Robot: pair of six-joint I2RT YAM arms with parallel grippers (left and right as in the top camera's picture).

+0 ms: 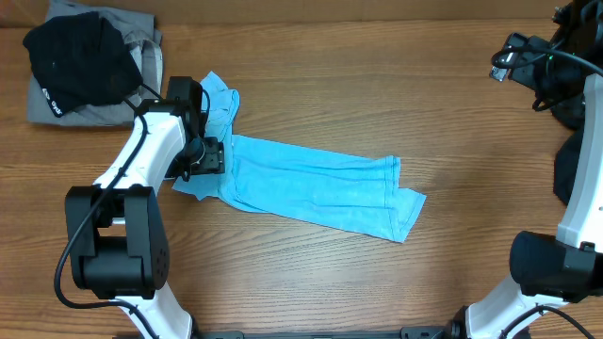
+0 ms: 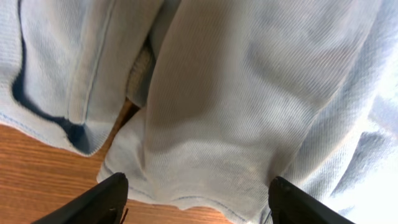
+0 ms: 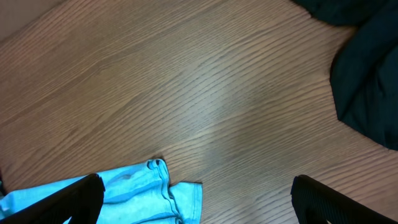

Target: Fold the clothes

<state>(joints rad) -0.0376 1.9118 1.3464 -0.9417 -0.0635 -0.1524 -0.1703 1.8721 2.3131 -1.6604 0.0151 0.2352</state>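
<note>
The light-blue T-shirt point(image 1: 311, 185) lies folded into a long strip across the middle of the table, its bunched end at the upper left. My left gripper point(image 1: 209, 153) is open and sits low over that left end; in the left wrist view the pale cloth point(image 2: 236, 106) fills the frame and its hem lies between the spread fingers point(image 2: 196, 202). My right gripper point(image 3: 196, 202) is open and empty, high above the table, with the shirt's right end point(image 3: 140, 196) off to its lower left. A black garment point(image 1: 80, 56) lies on a grey garment point(image 1: 132, 42) at the far left corner.
More dark cloth lies at the right edge point(image 1: 570, 169) and shows in the right wrist view point(image 3: 367, 93). Cables and the right arm point(image 1: 542, 61) hang at the far right. The wooden table point(image 1: 377, 104) is bare behind the shirt.
</note>
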